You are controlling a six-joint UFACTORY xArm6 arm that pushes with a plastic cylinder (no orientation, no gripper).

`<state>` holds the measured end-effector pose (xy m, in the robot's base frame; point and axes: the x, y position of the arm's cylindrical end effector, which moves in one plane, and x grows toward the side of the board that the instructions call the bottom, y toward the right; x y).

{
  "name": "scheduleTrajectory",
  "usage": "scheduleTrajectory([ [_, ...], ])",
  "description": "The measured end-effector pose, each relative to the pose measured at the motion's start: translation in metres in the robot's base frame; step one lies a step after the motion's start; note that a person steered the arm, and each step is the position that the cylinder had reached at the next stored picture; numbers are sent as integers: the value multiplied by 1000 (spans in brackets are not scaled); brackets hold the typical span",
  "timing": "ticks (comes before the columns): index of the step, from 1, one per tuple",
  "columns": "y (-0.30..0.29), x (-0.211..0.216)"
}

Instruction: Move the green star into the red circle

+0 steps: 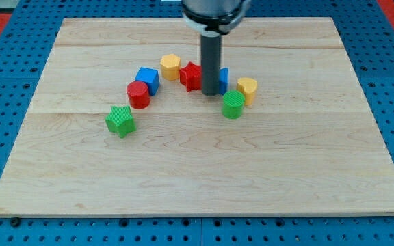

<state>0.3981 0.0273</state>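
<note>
The green star (pixel 120 121) lies on the wooden board (pixel 197 171) at the left of the block group. The red circle, a short red cylinder (pixel 138 94), stands just up and right of it, a small gap apart. My tip (pixel 211 93) is at the end of the dark rod, well to the right of both, in front of a red star-like block (pixel 191 75) and a partly hidden blue block (pixel 224 76). The tip is not touching the green star.
A blue cube (pixel 147 79) sits next to the red cylinder. A yellow hexagonal block (pixel 171 66) is above it. A green cylinder (pixel 233 104) and a yellow block (pixel 247 89) lie right of my tip. Blue pegboard (pixel 5 82) surrounds the board.
</note>
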Motion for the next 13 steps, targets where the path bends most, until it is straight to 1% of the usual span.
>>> scheduleTrajectory([
  [1,-25,12],
  [2,0,13],
  [3,7,40],
  [4,-19,49],
  [5,-41,85],
  [6,-51,121],
  [7,-145,159],
  [8,-191,146],
  [9,-198,139],
  [13,-197,146],
])
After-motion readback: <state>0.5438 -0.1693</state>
